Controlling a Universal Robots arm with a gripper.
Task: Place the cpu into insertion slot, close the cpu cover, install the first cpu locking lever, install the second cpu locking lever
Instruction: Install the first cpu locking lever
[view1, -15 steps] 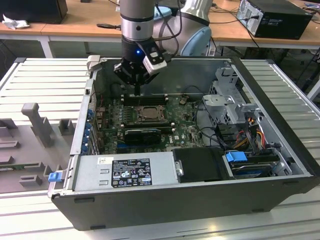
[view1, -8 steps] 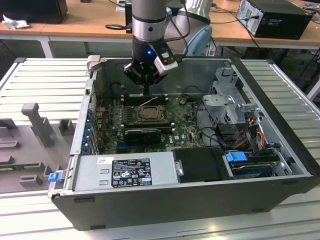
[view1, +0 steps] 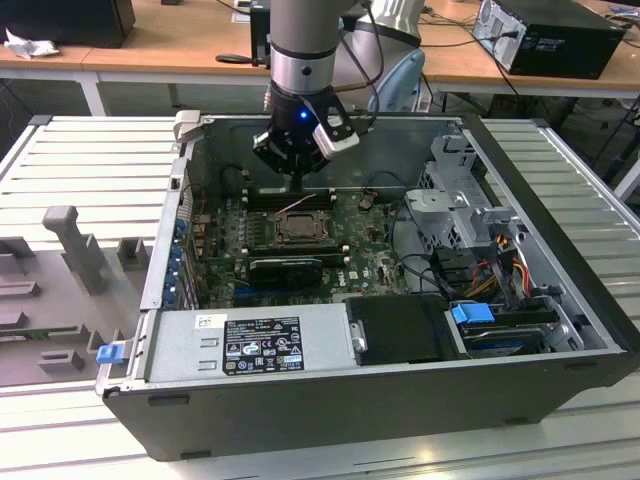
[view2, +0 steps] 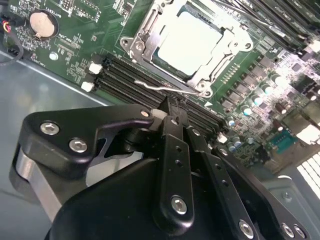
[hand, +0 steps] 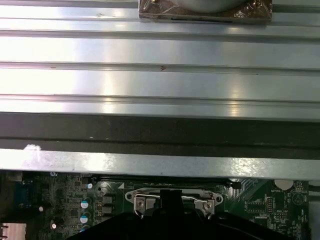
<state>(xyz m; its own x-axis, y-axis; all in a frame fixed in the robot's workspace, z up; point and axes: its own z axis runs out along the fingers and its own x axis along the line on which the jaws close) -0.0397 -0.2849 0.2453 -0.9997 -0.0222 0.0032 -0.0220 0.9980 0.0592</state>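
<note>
Gripper: your gripper (view2: 171, 106) has its fingers drawn narrow, tips together, with nothing seen between them.
Gripper position: in the exterior view it hangs low inside the open computer case (view1: 350, 410), just above the board at the far side of the socket.
Cpu: the cpu (view2: 187, 42) lies flat in the insertion slot (view1: 300, 227), its pale face showing through the window of the frame.
Cpu cover: the cpu cover (view2: 141, 44) is down over the chip and frames it on all sides.
Locking lever: a thin silver locking lever (view2: 156, 87) runs along the socket edge nearest your fingertips (you cannot tell whether they touch the wire).
Memory slots: the long black memory slots (view2: 122, 75) lie just beside that lever and pass under the fingertips.
Motherboard: the green motherboard (view2: 75, 47) surrounds the socket, and a coin battery (view2: 41, 24) sits well apart from it.
</note>
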